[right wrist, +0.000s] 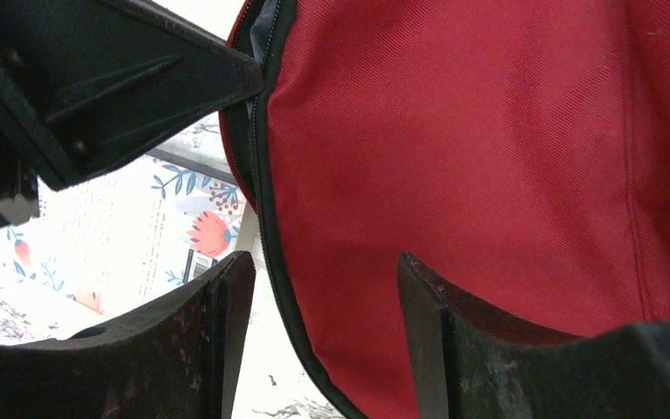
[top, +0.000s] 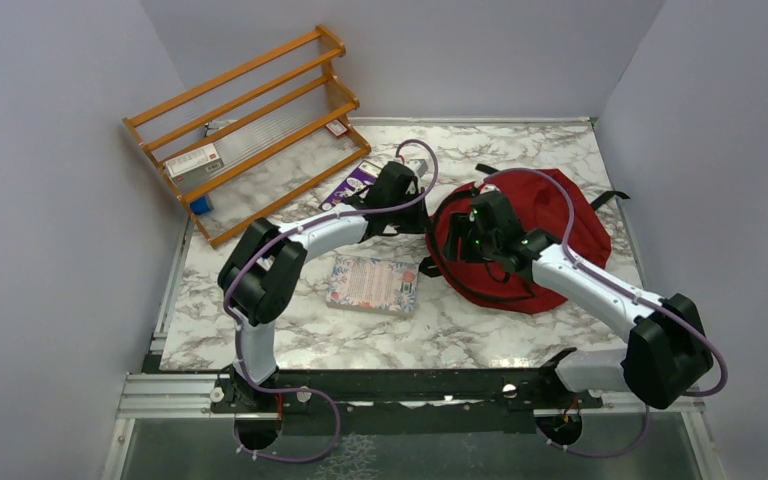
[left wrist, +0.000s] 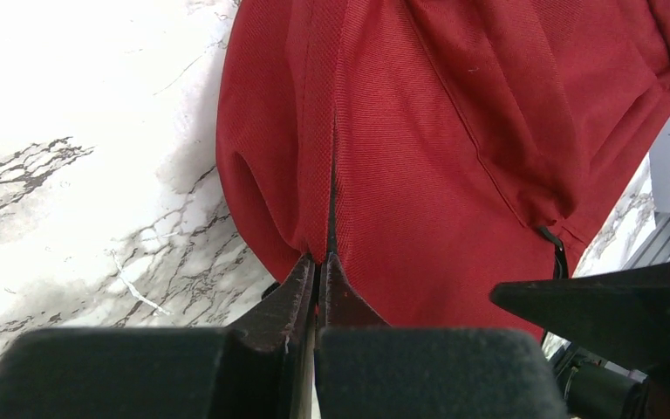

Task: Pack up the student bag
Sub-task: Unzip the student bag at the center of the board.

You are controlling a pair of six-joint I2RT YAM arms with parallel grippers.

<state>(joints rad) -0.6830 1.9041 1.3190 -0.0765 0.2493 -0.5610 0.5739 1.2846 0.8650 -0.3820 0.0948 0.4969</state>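
Note:
The dark red student bag (top: 560, 235) lies on the marble table at the right. My left gripper (top: 426, 212) is at the bag's left edge, and in the left wrist view (left wrist: 321, 264) it is shut on a pinched fold of the bag's red fabric (left wrist: 419, 157). My right gripper (top: 457, 243) is just beside it. In the right wrist view (right wrist: 323, 284) it is open, with its fingers on either side of the bag's black-trimmed edge (right wrist: 272, 218). A floral book (top: 372, 283) lies flat to the left of the bag; it also shows in the right wrist view (right wrist: 140, 236).
A purple book (top: 350, 183) lies under the left arm. A wooden rack (top: 250, 120) with small boxes stands at the back left. Walls close in the table on the left, back and right. The two grippers are very close to each other.

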